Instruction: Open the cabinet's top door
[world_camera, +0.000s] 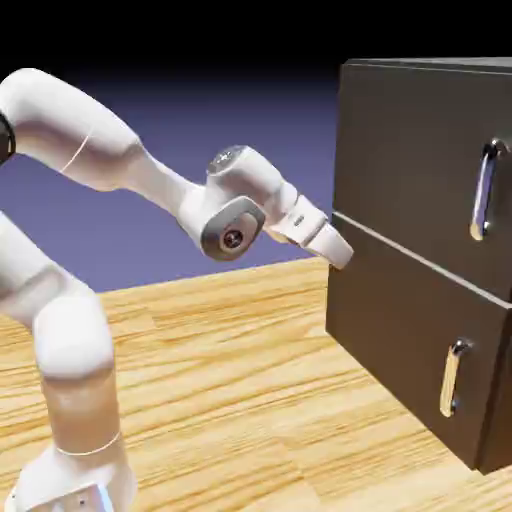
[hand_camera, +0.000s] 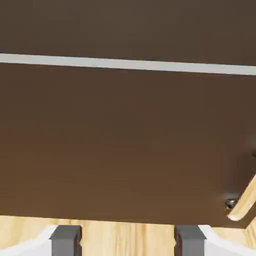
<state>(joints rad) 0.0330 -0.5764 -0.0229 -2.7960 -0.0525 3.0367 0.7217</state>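
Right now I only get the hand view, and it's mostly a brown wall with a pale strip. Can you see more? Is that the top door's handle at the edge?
Observer: No, that's the lower door's handle. The exterior view shows the top door has its own upright silver handle, above the strip.
Operator: Oh! And is that top door open?
Observer: No, it sits flush with the cabinet, shut.
Operator: Where's the robot's hand, then?
Observer: At the exterior view's left end of the cabinet front, by the strip, well away from the top handle. Whether it touches the front, I can't tell.
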